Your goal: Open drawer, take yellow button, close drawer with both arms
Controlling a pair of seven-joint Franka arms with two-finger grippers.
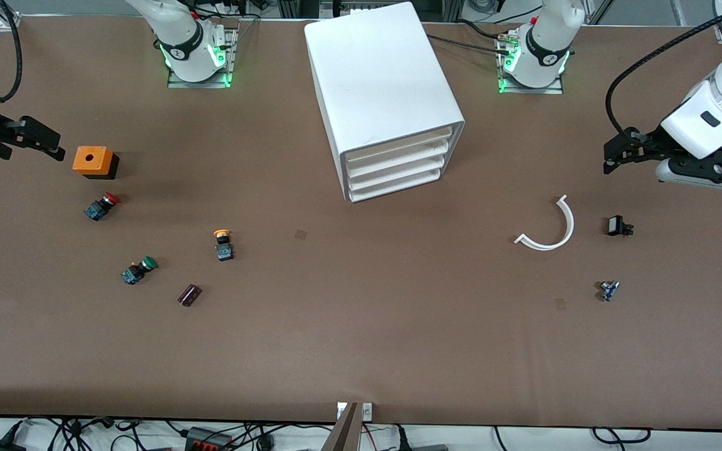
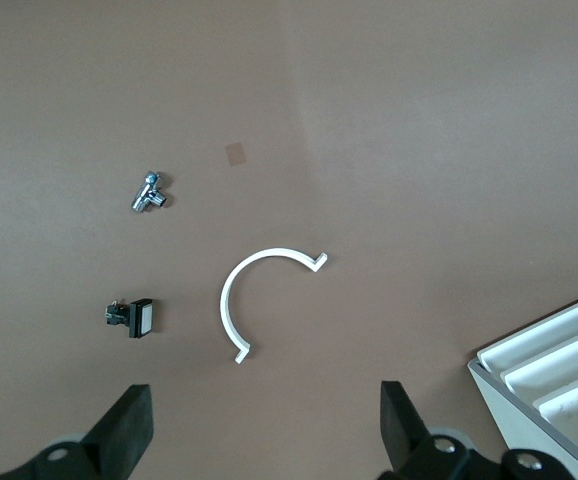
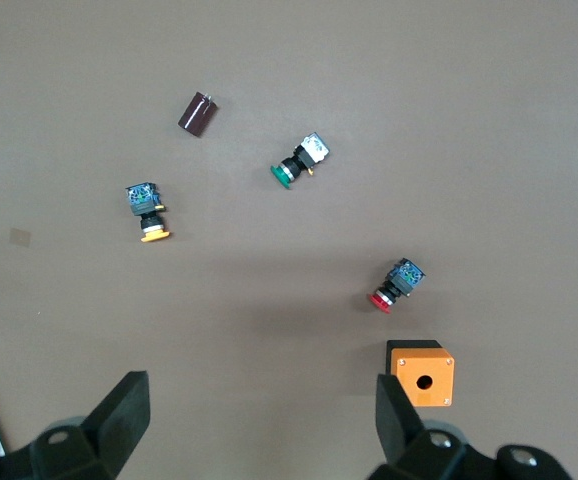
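Nearest the front camera lies a small dark maroon cylinder (image 1: 189, 295), well toward the right arm's end of the table from the large white boxy plastic cabinet (image 1: 381, 94), which serves as the landmark. That cabinet stands between the two arm bases with four shallow white tray drawers stacked in its front; the uppermost drawer (image 1: 398, 144) sits pushed in, flush with the three below.

Nearer the camera than the cabinet and toward the right arm's end lies the orange-yellow-capped push-button on a dark blue-black body (image 1: 222, 244), on the bare brown table (image 1: 361, 351), not in the cabinet. Still more toward that end are a green-capped push-button (image 1: 138, 270), a red-capped push-button (image 1: 101, 206) and an orange box with a round hole in its top (image 1: 93, 161).

Toward the left arm's end from the cabinet lie a curved white plastic strip (image 1: 549, 228), a small black block (image 1: 618, 226) and a small metal fitting (image 1: 608, 290).

Over the table near the orange box, the right gripper (image 1: 41, 141) hangs with its fingers spread wide, holding nothing. Over the table above the black block, the left gripper (image 1: 621, 150) hangs with its fingers spread wide, also empty.
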